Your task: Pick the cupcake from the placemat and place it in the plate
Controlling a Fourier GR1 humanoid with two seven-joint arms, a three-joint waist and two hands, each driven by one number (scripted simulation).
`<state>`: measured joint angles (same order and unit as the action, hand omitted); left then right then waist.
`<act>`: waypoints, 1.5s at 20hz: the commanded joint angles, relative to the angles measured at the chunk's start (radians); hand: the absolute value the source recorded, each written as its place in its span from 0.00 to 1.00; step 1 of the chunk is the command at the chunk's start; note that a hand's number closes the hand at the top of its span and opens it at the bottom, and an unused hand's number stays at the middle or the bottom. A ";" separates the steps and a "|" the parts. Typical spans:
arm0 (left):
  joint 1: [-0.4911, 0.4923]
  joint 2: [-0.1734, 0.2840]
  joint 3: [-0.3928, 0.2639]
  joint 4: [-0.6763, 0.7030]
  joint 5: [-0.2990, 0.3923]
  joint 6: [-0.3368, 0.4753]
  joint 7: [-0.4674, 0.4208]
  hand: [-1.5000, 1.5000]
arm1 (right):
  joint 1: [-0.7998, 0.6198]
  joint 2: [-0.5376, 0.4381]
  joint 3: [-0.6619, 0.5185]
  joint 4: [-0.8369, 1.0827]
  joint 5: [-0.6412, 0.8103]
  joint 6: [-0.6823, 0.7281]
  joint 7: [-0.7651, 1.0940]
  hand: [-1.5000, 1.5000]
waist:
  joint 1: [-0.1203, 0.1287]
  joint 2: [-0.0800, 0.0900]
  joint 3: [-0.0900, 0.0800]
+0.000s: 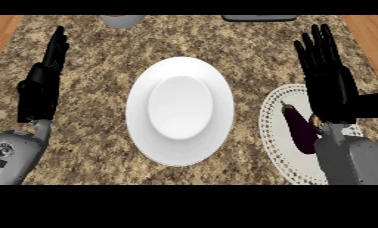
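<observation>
Spreading across nearly the whole head view, the speckled brown counter (88, 152) carries everything else, with a grey vessel (122, 20) and a dark flat object (258, 17) cut off at its far edge. Next in size, the white plate (140, 122) sits in the middle with nothing on it, and just to its right lies the white lace-edged placemat (275, 107), the two near each other but apart. Over the placemat's right part rises the right hand (328, 84), fingers straight and pointing up, holding nothing. At the left edge the left hand (40, 92) rests open, seen edge-on, well apart from the plate. On the placemat lies a dark purple eggplant (297, 128), beside the right wrist. Smallest of all, a sliver of tan (315, 121) peeks out between the eggplant and the wrist; that is probably the cupcake, though most of it is hidden by the arm. A cupcake should be light, soft and easily crushed, its topping smearing at a touch, so I would take it low around the wrapper's sides, fingers and thumb opposed, and keep it upright on the short way to the plate.
</observation>
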<state>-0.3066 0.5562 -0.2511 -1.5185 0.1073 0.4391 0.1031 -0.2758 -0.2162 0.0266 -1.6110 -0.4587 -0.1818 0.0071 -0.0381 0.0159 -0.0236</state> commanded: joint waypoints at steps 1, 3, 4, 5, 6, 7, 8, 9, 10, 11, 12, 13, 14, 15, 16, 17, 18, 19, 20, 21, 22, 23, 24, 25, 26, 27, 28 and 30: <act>-0.007 -0.037 0.011 0.033 0.015 -0.044 -0.058 0.50 | 0.038 -0.048 0.039 -0.016 0.028 0.097 -0.013 1.00 | 0.030 -0.015 0.023; -0.018 -0.018 0.021 -0.022 0.077 -0.101 -0.050 0.50 | -0.022 -0.081 0.137 0.004 0.066 0.227 -0.050 1.00 | 0.050 -0.013 0.023; -0.031 -0.049 -0.013 -0.034 0.056 -0.081 -0.040 0.50 | -0.019 -0.101 0.194 -0.005 0.086 0.297 -0.060 1.00 | 0.048 -0.013 0.024; -0.037 -0.028 0.011 -0.038 0.093 -0.127 -0.055 0.50 | -0.052 -0.126 0.249 -0.028 0.114 0.338 -0.037 1.00 | 0.061 -0.014 0.021; -0.047 -0.028 0.013 -0.066 0.113 -0.146 -0.055 0.50 | -0.062 -0.144 0.292 -0.026 0.137 0.401 -0.065 1.00 | 0.076 -0.015 0.022; -0.024 -0.038 -0.004 -0.034 0.084 -0.105 -0.031 0.50 | -0.069 -0.376 0.217 0.016 0.414 0.262 -0.011 1.00 | 0.027 -0.031 -0.023; -0.022 -0.044 -0.008 -0.039 0.094 -0.116 -0.034 0.50 | -0.060 -0.421 0.254 0.031 0.502 0.259 -0.007 1.00 | 0.030 -0.026 -0.007; -0.012 -0.048 -0.009 -0.042 0.116 -0.134 -0.028 0.50 | -0.045 -0.443 0.307 0.033 0.578 0.264 -0.024 1.00 | 0.043 -0.021 0.005; 0.000 -0.068 -0.015 -0.061 0.139 -0.150 -0.039 0.50 | 0.019 -0.370 0.349 0.074 0.632 0.184 -0.047 1.00 | 0.048 -0.014 0.018; -0.002 -0.052 0.013 -0.047 0.158 -0.179 -0.060 0.50 | 0.102 -0.274 0.373 0.086 0.658 0.083 -0.096 1.00 | 0.034 -0.013 0.023; 0.006 -0.015 0.068 -0.037 0.197 -0.223 -0.074 0.50 | 0.160 -0.214 0.351 0.141 0.628 0.047 -0.212 0.00 | 0.040 -0.012 0.024; 0.008 -0.008 0.060 -0.044 0.182 -0.226 -0.073 0.50 | 0.223 -0.174 0.323 0.164 0.584 0.014 -0.304 0.00 | 0.034 -0.013 0.026; 0.057 -0.038 0.035 -0.064 0.177 -0.214 -0.097 0.50 | 0.242 -0.131 0.296 0.203 0.528 0.005 -0.375 0.00 | 0.042 -0.012 0.026; 0.047 0.001 0.082 -0.107 0.217 -0.241 -0.059 0.50 | 0.271 -0.124 0.285 0.193 0.514 0.001 -0.419 0.00 | 0.042 -0.017 0.026; 0.049 -0.012 0.081 -0.093 0.218 -0.246 -0.067 0.50 | 0.305 -0.147 0.247 0.171 0.471 0.026 -0.498 0.00 | 0.032 -0.017 0.026; 0.065 -0.006 0.088 -0.102 0.199 -0.242 -0.065 0.50 | 0.282 -0.171 0.203 0.159 0.412 0.089 -0.507 0.00 | 0.036 -0.017 0.025; 0.052 -0.024 0.077 -0.052 0.202 -0.265 -0.083 0.50 | 0.283 -0.152 0.183 0.246 0.410 0.087 -0.607 0.00 | 0.034 -0.014 0.025; 0.046 0.010 0.139 -0.042 0.222 -0.304 -0.097 0.50 | 0.315 -0.165 0.191 0.148 0.423 0.088 -0.571 0.00 | 0.032 -0.017 0.024; 0.082 -0.011 0.096 -0.121 0.198 -0.276 -0.047 0.50 | 0.284 -0.183 0.138 0.197 0.411 0.099 -0.609 0.00 | 0.038 -0.017 0.024; 0.051 -0.045 0.094 -0.044 0.168 -0.267 -0.093 0.50 | 0.250 -0.195 0.110 0.215 0.415 0.103 -0.625 0.00 | 0.034 -0.015 0.024; 0.037 -0.016 0.148 0.008 0.201 -0.339 -0.111 0.50 | 0.249 -0.208 0.112 0.153 0.436 0.098 -0.553 0.00 | 0.033 -0.016 0.023; 0.081 -0.010 0.138 -0.093 0.203 -0.301 -0.066 0.50 | 0.291 -0.285 0.083 0.043 0.416 0.124 -0.505 0.00 | 0.032 -0.019 0.023; 0.074 -0.018 0.146 -0.050 0.200 -0.307 -0.091 0.50 | 0.320 -0.303 0.098 0.008 0.474 0.084 -0.473 0.00 | 0.027 -0.019 0.023; 0.028 -0.059 0.097 -0.089 0.164 -0.253 -0.016 0.50 | 0.277 -0.316 0.092 -0.006 0.482 0.091 -0.397 0.00 | 0.029 -0.019 0.023; 0.079 -0.045 0.123 -0.059 0.178 -0.286 -0.092 0.50 | 0.297 -0.360 0.094 -0.066 0.508 0.085 -0.323 0.00 | 0.026 -0.020 0.022; 0.064 0.001 0.154 -0.077 0.219 -0.323 -0.056 0.50 | 0.260 -0.419 0.066 -0.026 0.541 0.087 -0.283 0.00 | 0.032 -0.021 0.021; 0.038 -0.020 0.145 -0.031 0.188 -0.296 -0.071 0.50 | 0.255 -0.448 0.095 -0.032 0.584 0.098 -0.215 0.00 | 0.025 -0.018 0.020; 0.069 -0.026 0.123 -0.073 0.179 -0.295 -0.072 0.50 | 0.247 -0.554 0.075 -0.076 0.590 0.170 -0.079 0.00 | 0.029 -0.022 0.018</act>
<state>-0.2520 0.5347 -0.1214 -1.5810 0.2975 0.1455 0.0372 -0.0101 -0.6282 0.1216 -1.6244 0.0801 -0.0686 -0.2631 -0.0096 -0.0039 -0.0028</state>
